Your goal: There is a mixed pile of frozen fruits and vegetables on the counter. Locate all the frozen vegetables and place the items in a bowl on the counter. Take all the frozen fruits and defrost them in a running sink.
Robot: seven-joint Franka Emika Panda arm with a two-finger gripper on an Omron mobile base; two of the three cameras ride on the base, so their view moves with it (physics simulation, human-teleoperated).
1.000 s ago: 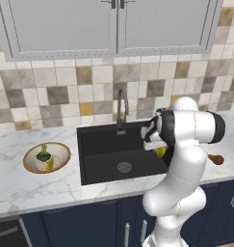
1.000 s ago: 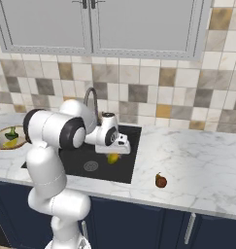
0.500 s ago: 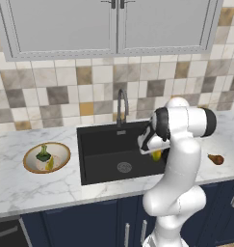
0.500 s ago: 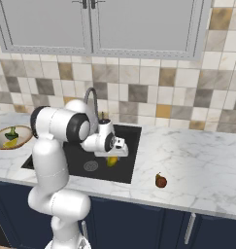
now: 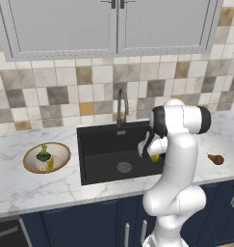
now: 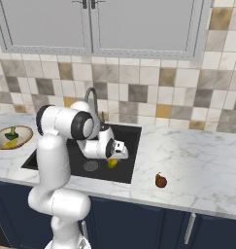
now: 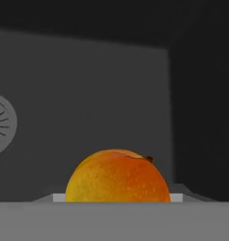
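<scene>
My gripper (image 5: 153, 155) hangs low inside the black sink (image 5: 101, 144), near its right wall, shut on the roundish yellow-green fruit (image 5: 155, 157). From the other side the fruit (image 6: 112, 163) shows just under the hand. In the hand view the fruit (image 7: 118, 178) looks yellow-orange and sits close at the bottom, over the dark basin floor; the grey fingertips show on either side of it. The brown pear-shaped fruit (image 5: 215, 158) lies on the marble counter (image 5: 51, 185) right of the sink. The bowl (image 5: 30, 167) at the left holds the dark-green lump (image 5: 43, 154) and the slim yellowish piece (image 5: 50, 164).
The round metal drain (image 5: 124, 167) lies left of the fruit. A dark gooseneck tap (image 5: 120, 103) rises behind the basin; no water shows. Grey wall cabinets hang above the tiled backsplash. Bare marble (image 6: 197, 160) stretches around the pear (image 6: 160, 181).
The arm has dipped slightly and moved a little left, carrying the roundish fruit a little lower inside the sink. Bowl and pear have not moved.
</scene>
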